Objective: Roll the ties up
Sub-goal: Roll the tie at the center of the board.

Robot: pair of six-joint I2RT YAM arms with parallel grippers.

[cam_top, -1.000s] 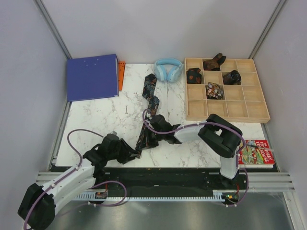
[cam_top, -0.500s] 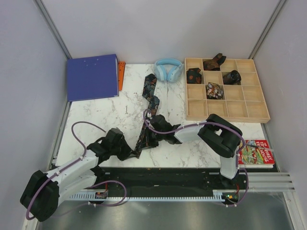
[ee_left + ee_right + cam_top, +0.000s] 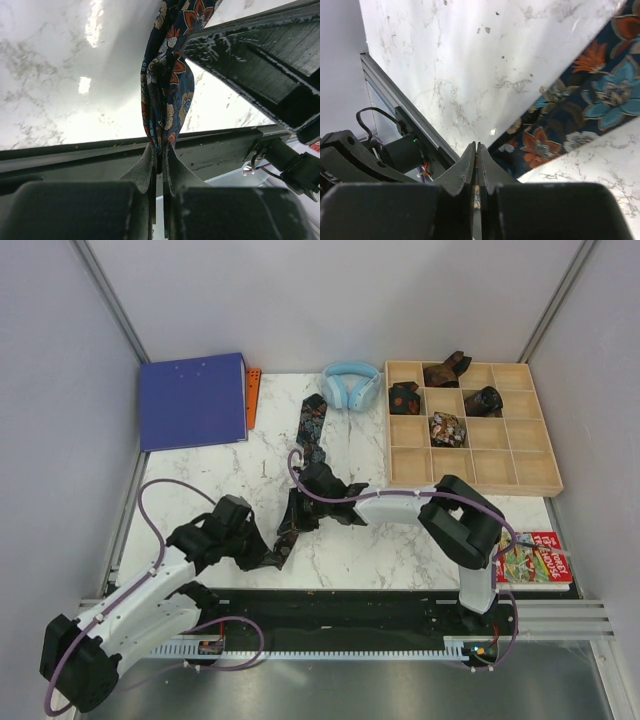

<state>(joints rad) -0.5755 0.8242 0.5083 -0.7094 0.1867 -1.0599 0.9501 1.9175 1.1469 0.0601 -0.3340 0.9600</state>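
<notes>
A long navy floral tie [image 3: 313, 430] lies on the marble table [image 3: 220, 480], running from near the headphones toward the front edge. My left gripper [image 3: 273, 557] is shut on its near end; in the left wrist view the fabric [image 3: 165, 85] hangs straight out of the pinched jaws [image 3: 160, 150]. My right gripper [image 3: 293, 517] is shut on the tie a little farther along; in the right wrist view the tie [image 3: 580, 115] lies just right of the closed jaws [image 3: 476, 147], with a sliver of cloth between them. Several rolled ties [image 3: 447, 428] sit in the wooden tray [image 3: 520, 472].
Light-blue headphones [image 3: 350, 385] lie at the back by the tie's far end. A blue binder [image 3: 192, 400] with an orange item [image 3: 253, 395] beside it is at the back left. A red booklet [image 3: 538, 560] lies at the front right. The black rail [image 3: 75, 155] runs along the front edge.
My right gripper has moved back and left, away from the front edge, drawing the tie's middle with it. My left arm has shifted slightly, and its gripper has closed on the near end.
</notes>
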